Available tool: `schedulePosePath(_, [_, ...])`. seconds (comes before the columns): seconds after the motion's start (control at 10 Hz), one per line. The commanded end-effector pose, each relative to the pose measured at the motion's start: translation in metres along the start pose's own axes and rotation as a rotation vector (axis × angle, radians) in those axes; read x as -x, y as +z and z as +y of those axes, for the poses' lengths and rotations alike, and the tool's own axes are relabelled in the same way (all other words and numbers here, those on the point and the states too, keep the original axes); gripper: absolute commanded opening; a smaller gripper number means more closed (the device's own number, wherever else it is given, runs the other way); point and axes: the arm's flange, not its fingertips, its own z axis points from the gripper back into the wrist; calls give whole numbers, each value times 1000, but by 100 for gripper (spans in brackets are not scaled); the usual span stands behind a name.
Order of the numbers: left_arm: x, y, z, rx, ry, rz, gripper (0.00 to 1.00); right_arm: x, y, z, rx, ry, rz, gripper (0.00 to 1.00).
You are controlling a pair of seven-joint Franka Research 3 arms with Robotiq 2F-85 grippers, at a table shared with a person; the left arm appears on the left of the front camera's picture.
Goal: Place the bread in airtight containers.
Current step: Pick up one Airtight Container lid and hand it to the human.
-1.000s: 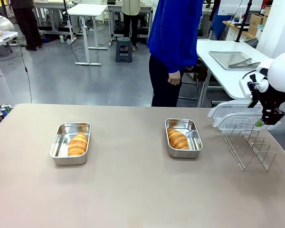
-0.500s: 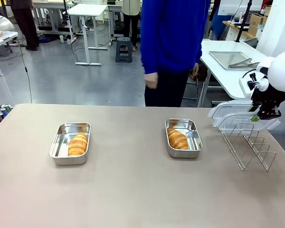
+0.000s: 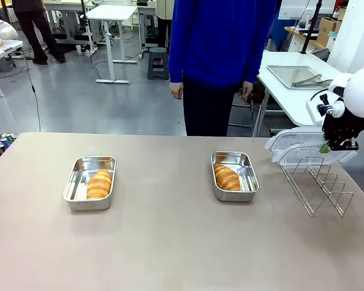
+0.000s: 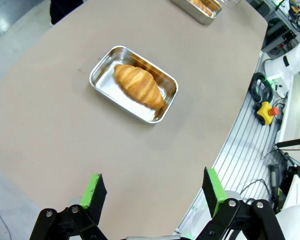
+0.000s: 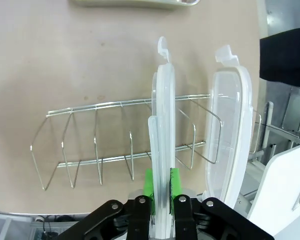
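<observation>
Two golden-brown, ridged rolls, one per shiny steel tin: left roll [image 3: 99, 183] in the left tin [image 3: 73, 182] near the tabletop's [image 3: 170, 242] left side, right roll [image 3: 226, 177] in the right tin [image 3: 249, 174] right of centre. Two clear lids stand in the wire rack [image 3: 318, 188] at the right edge. The right gripper [image 5: 161, 182] pinches one lid [image 5: 162, 125]; the second lid [image 5: 230, 125] stands beside it. The left gripper [image 4: 155, 190] is spread wide. Beige tabletop, grey workshop floor [image 3: 79, 103].

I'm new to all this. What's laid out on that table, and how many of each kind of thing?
Bread rolls: 2, one in each tin
Steel tins: 2
Clear lids: 2, standing in the rack
Wire rack: 1
Total: 7
</observation>
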Motion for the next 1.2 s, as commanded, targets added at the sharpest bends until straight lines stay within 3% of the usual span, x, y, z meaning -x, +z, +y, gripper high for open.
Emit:
schedulePosePath(0.0, [0, 2, 0, 4, -13, 6, 100, 2, 9, 6, 84, 40, -33, 0])
schedulePosePath(0.1, [0, 2, 0, 4, -13, 6, 100, 1, 21, 5, 80, 36, -32, 0])
schedulePosePath(0.6, [0, 2, 0, 4, -13, 6, 100, -47, 174, 2, 100, 44, -73, 0])
schedulePosePath(0.7, [0, 2, 0, 4, -13, 6, 100, -60, 195, 1, 140, 97, -98, 0])
schedulePosePath(0.9, [0, 2, 0, 4, -13, 6, 100, -82, 213, -7, 199, 219, -197, 0])
schedulePosePath(1.1, [0, 2, 0, 4, -13, 6, 100, -106, 203, -20, 289, 380, -297, 0])
